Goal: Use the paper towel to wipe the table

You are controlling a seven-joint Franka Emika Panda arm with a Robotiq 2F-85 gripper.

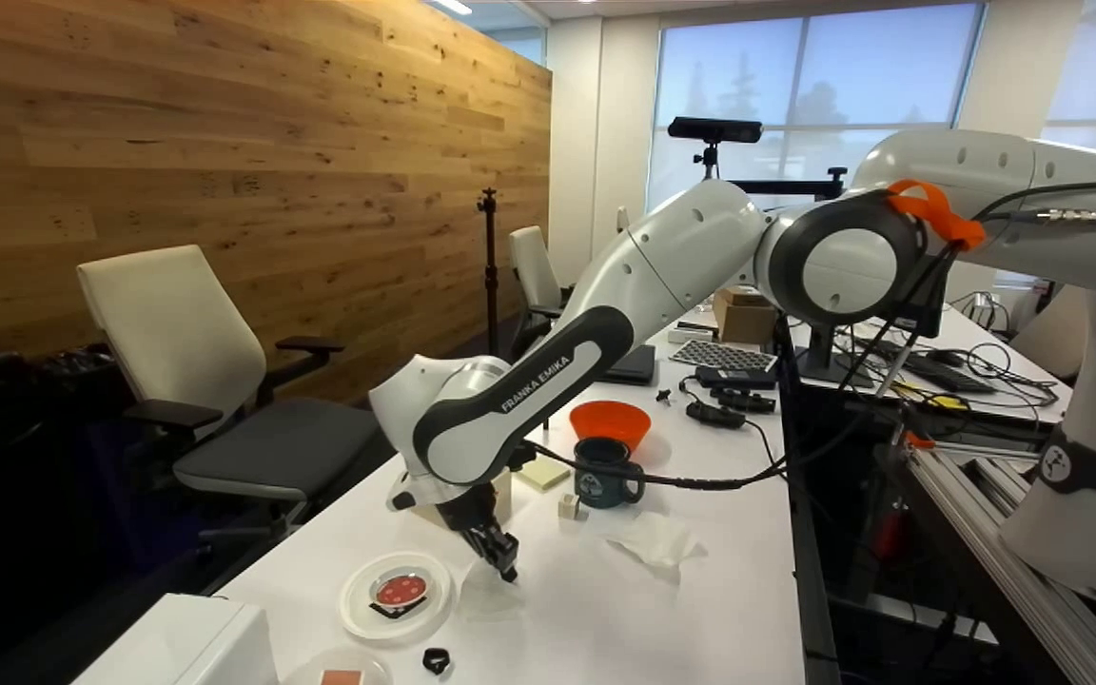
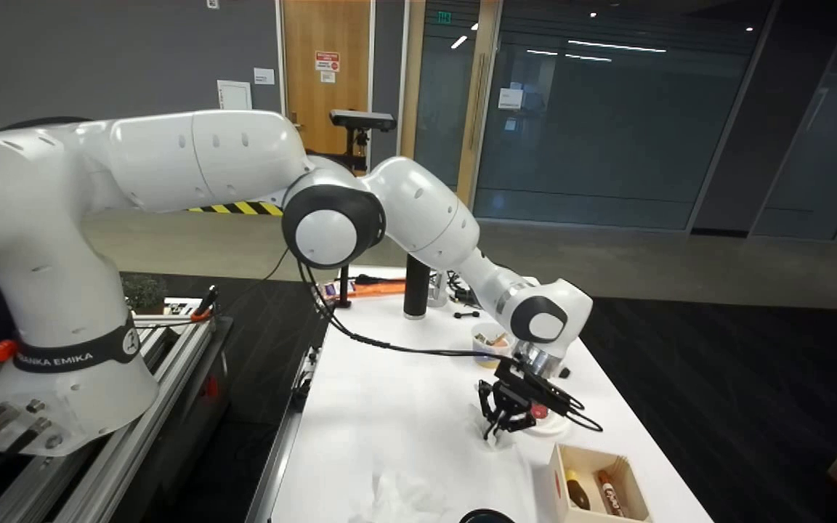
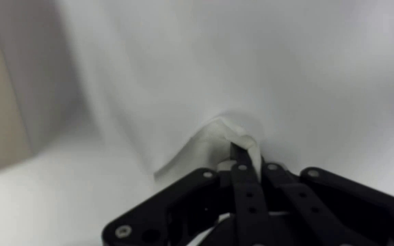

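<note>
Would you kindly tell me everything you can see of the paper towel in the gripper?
The paper towel is thin, white and crumpled, with no print visible. The gripper is shut on it, pinching a gathered fold between its black fingers, while a loose flap spreads left in the wrist view. It is low over the table, beside a round white plate; whether it touches the surface is unclear.

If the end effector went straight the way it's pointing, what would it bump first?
Probably the table, maybe with the pinched towel between; the end effector slants down, though depth is unclear.
</note>
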